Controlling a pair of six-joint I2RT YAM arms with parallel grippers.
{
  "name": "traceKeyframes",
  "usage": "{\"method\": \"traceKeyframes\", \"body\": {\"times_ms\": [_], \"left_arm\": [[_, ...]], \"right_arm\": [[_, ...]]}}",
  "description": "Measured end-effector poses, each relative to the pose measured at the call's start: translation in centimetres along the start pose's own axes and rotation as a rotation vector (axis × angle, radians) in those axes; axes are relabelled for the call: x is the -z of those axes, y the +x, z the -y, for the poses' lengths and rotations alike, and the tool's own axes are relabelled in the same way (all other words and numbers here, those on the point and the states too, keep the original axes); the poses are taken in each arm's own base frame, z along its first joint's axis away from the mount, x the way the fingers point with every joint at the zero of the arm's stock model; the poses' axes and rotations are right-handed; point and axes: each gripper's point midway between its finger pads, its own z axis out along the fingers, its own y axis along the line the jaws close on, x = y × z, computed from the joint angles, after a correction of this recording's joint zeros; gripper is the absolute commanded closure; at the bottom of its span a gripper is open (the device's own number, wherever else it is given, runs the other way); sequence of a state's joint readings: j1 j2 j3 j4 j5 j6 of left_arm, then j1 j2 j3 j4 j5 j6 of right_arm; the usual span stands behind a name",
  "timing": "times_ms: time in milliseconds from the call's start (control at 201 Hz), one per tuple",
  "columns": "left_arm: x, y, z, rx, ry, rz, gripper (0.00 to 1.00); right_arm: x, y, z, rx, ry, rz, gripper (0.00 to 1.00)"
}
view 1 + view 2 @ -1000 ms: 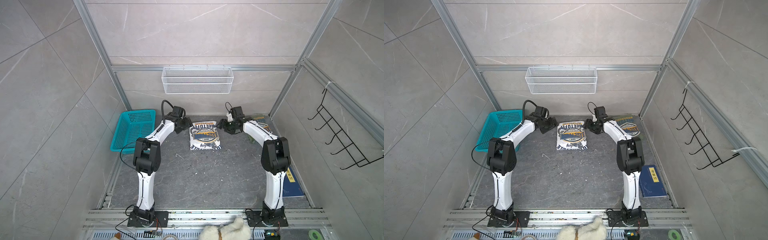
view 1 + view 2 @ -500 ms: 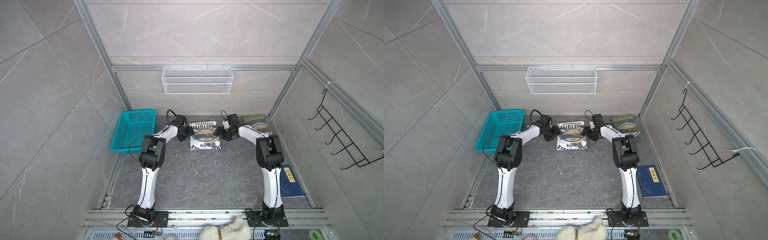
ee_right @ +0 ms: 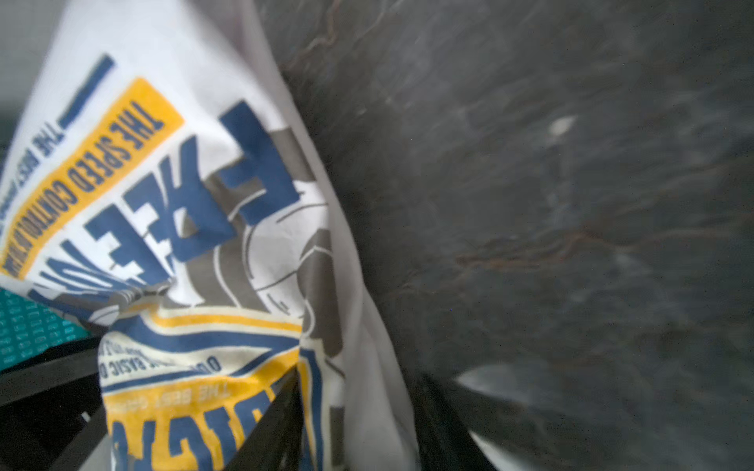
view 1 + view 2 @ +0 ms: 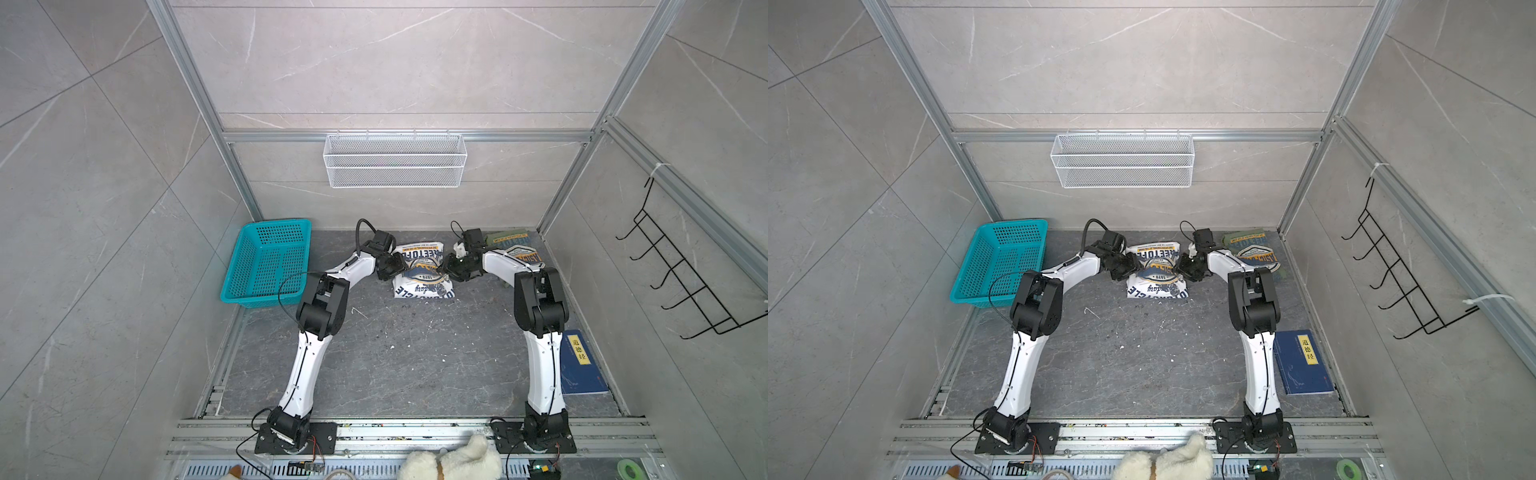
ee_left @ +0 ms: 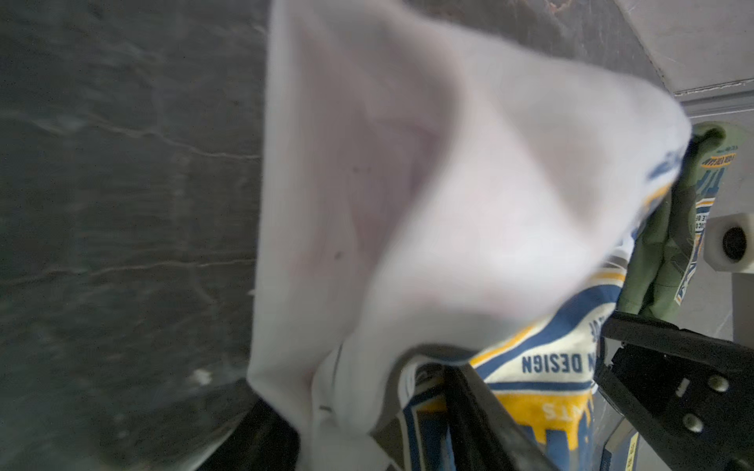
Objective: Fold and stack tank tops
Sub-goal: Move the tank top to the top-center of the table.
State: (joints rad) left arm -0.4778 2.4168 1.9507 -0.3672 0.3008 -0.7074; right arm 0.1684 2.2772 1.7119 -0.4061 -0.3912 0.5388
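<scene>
The white tank top [image 4: 422, 272] lies folded at the far middle of the table [image 4: 395, 357], print up. The olive green tank top [image 4: 515, 251] sits folded at the far right, partly under the right arm [image 4: 540, 299]. The left gripper [image 4: 392, 266] bites the white top's left edge and the right gripper [image 4: 451, 268] its right edge. In both wrist views cloth runs between the dark fingers [image 5: 485, 420] and tents up, so each claw looks pinched on it. To my eye it's thin, light, floppy jersey, likely to sag in the middle and let its folded layers slide apart. I'd catch every layer at each side, halfway along, and carry it level and taut to the olive one.
</scene>
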Motion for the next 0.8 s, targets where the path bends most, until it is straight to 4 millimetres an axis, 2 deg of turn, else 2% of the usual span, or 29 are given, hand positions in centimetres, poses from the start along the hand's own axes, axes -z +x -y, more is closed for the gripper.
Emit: {"method": "traceKeyframes", "body": {"times_ms": [114, 234, 324, 458, 572, 776, 786, 791, 801], "left_arm": [[-1.0, 0.7, 1.9, -0.022, 0.021, -0.011, 0.41], [-1.3, 1.7, 2.5, -0.024, 0.017, -0.025, 0.4], [-1.3, 1.9, 2.7, -0.02, 0.016, -0.028, 0.36], [-0.8, 1.8, 2.2, -0.007, 0.01, -0.021, 0.31], [-0.2, 2.0, 1.5, 0.012, 0.0, -0.022, 0.31], [-0.2, 1.9, 1.3, 0.025, 0.0, -0.021, 0.36], [-0.2, 1.9, 1.3, 0.025, -0.001, -0.021, 0.36], [-0.2, 1.9, 1.3, 0.025, -0.001, -0.021, 0.36], [-0.2, 1.9, 1.3, 0.025, -0.001, -0.021, 0.37]], "right_arm": [[1.3, -0.7, 1.9, -0.034, 0.025, 0.022, 0.49], [2.9, -0.9, 3.4, -0.055, 0.059, 0.043, 0.42], [4.1, -1.3, 3.4, -0.041, 0.076, 0.072, 0.37], [5.5, -1.9, 2.3, -0.021, 0.064, 0.106, 0.32], [5.4, -1.6, 1.9, -0.016, 0.032, 0.101, 0.31], [4.5, -0.7, 2.1, -0.015, 0.029, 0.07, 0.24], [4.5, -0.7, 2.1, -0.012, 0.03, 0.068, 0.22], [4.4, -0.7, 2.1, -0.012, 0.031, 0.067, 0.08], [4.4, -0.7, 2.2, -0.014, 0.031, 0.065, 0.05]]}}
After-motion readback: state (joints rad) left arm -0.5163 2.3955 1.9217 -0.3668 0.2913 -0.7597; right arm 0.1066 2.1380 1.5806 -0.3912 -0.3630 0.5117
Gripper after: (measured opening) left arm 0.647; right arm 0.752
